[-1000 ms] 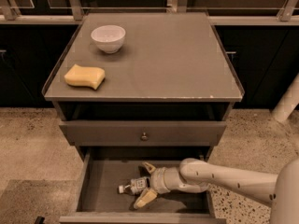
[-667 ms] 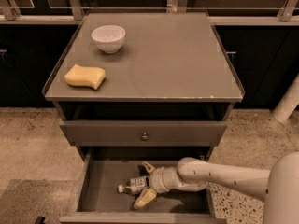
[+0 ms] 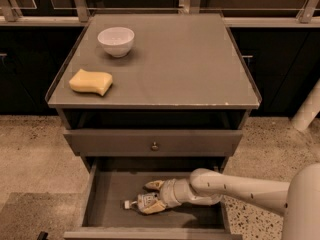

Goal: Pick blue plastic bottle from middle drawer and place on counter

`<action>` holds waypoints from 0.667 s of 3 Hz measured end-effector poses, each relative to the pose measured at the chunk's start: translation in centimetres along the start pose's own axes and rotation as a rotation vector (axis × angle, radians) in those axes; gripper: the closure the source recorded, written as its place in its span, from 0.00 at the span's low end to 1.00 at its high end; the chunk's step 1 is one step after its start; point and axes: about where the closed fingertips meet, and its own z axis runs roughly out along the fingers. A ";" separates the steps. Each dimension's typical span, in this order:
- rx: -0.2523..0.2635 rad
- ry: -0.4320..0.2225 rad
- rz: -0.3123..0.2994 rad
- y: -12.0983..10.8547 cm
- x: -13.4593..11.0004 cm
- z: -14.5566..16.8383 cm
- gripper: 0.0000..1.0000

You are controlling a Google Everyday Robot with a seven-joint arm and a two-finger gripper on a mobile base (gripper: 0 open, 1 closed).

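Note:
The blue plastic bottle (image 3: 140, 202) lies on its side on the floor of the open middle drawer (image 3: 107, 194), cap pointing left. My gripper (image 3: 153, 195) reaches into the drawer from the right, its tan fingers spread, one behind the bottle (image 3: 154, 185) and one in front (image 3: 152, 208). The bottle's right end sits between them. The white arm (image 3: 235, 186) crosses the drawer's right side. The counter (image 3: 175, 59) is above, flat and grey.
A white bowl (image 3: 116, 40) stands at the counter's back left and a yellow sponge (image 3: 91, 81) at its front left. A closed drawer front with a round knob (image 3: 155, 146) sits above the open drawer. A white post (image 3: 307, 109) stands at the right.
The gripper and arm have stayed almost in place around the bottle in the drawer. The bottle has shifted slightly to the left and front.

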 end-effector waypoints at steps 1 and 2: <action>0.000 0.000 0.000 0.0 0.0 0.0 0.66; 0.000 0.000 0.000 0.0 0.0 0.0 0.89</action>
